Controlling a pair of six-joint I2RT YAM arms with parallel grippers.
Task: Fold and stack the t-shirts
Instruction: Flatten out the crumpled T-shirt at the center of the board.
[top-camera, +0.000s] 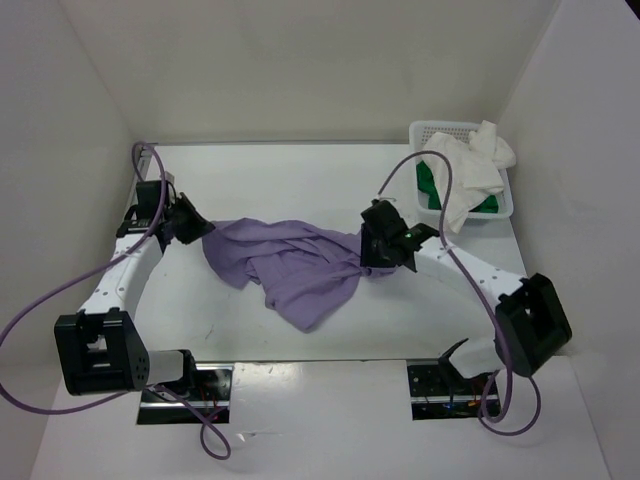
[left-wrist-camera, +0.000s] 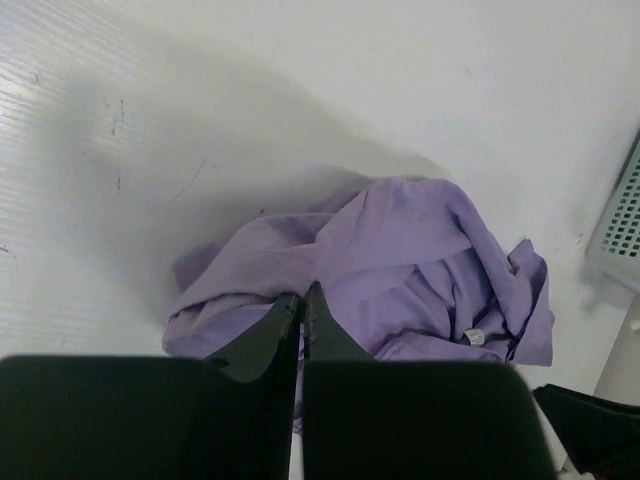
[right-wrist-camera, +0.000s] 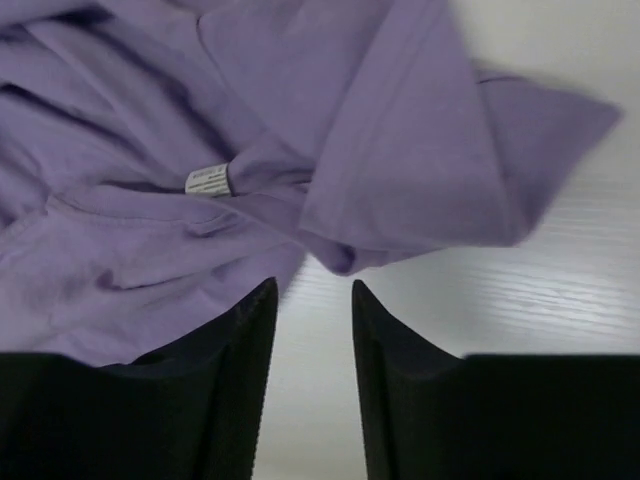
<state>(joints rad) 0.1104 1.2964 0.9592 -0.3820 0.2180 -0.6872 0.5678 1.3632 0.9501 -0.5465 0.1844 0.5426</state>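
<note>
Nearest me, seen from above, both arms reach out over the table (top-camera: 280, 180), one to each end of the lavender t-shirt (top-camera: 290, 265). The shirt lies crumpled mid-table, pulled long from left to right.

The left claw (left-wrist-camera: 303, 292) is shut tight. A sliver of purple shows between its fingers, so I judge it has the shirt's left edge pinched.

The right claw (right-wrist-camera: 313, 285) stands partly open and holds nothing, with bare table showing between its jaws. The shirt's folded edge lies just ahead of its tips, and the sewn-in label (right-wrist-camera: 208, 180) sits a bit further in, to the left.

Step in hand, as I read it: get a right-side grip, then spread the shirt flat before any folding. To do it well I'd pick a single outer edge or corner, not the bunched fold, and push the jaws fully over the cloth before closing. Then lift both ends together, keeping tension even, so the creases fall out.

Far right corner: a white perforated basket (top-camera: 440, 130), well apart from the claws. The white t-shirt (top-camera: 475, 165) is draped over its rim and the green t-shirt (top-camera: 428, 180) is inside — both unfolded, so the task is at an early stage.
</note>
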